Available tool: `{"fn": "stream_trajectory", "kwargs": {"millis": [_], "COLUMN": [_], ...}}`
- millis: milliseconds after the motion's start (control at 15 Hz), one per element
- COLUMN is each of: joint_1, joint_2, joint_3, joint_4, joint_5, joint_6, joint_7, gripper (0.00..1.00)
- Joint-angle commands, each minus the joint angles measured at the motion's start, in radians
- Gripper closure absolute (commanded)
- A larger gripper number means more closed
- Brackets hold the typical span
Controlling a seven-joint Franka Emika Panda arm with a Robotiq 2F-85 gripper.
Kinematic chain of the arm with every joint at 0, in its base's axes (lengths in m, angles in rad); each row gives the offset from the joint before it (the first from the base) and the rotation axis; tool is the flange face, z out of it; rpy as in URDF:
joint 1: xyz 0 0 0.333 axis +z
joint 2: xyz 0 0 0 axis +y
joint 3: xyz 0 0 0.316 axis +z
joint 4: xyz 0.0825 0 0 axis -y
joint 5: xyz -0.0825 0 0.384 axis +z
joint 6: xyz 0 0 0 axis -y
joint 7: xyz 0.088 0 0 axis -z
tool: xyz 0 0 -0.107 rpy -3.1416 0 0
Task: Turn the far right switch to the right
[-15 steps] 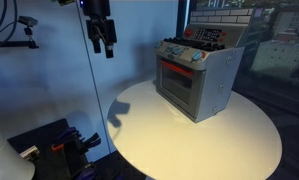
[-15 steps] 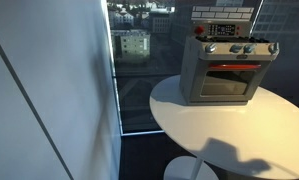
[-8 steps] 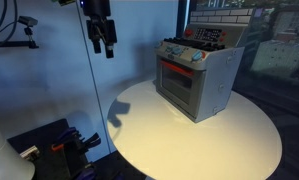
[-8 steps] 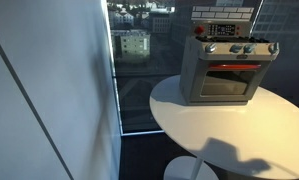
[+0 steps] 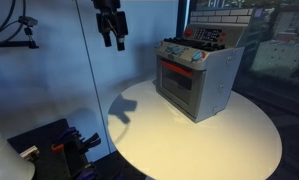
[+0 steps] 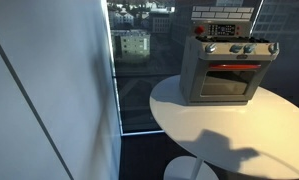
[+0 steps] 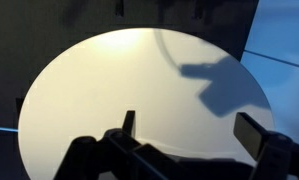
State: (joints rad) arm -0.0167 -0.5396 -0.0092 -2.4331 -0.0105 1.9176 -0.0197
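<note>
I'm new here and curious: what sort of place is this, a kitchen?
Probably an office or lab high in a city building, not a kitchen. The oven is a toy on a round white table, the window shows lit buildings outside, and a robot gripper hangs above the table.

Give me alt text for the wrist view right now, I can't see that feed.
The open, empty tool hangs above a round white table, its two dark fingers at the bottom edge of the frame. The arm's shadow falls on the table's upper right.
</note>
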Motion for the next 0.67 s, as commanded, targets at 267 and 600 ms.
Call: {"fn": "stream_trajectory", "kwargs": {"millis": [267, 600], "joint_1": [-0.029, -0.058], "joint_2": [0.146, 0.209], "joint_3": [-0.005, -0.009], "joint_4": [0.178, 0.233], "joint_5": [-0.004, -0.029], "joint_6": [0.074, 0.207], "joint_7": [0.067, 0.110], "gripper": [0.00, 0.00]}}
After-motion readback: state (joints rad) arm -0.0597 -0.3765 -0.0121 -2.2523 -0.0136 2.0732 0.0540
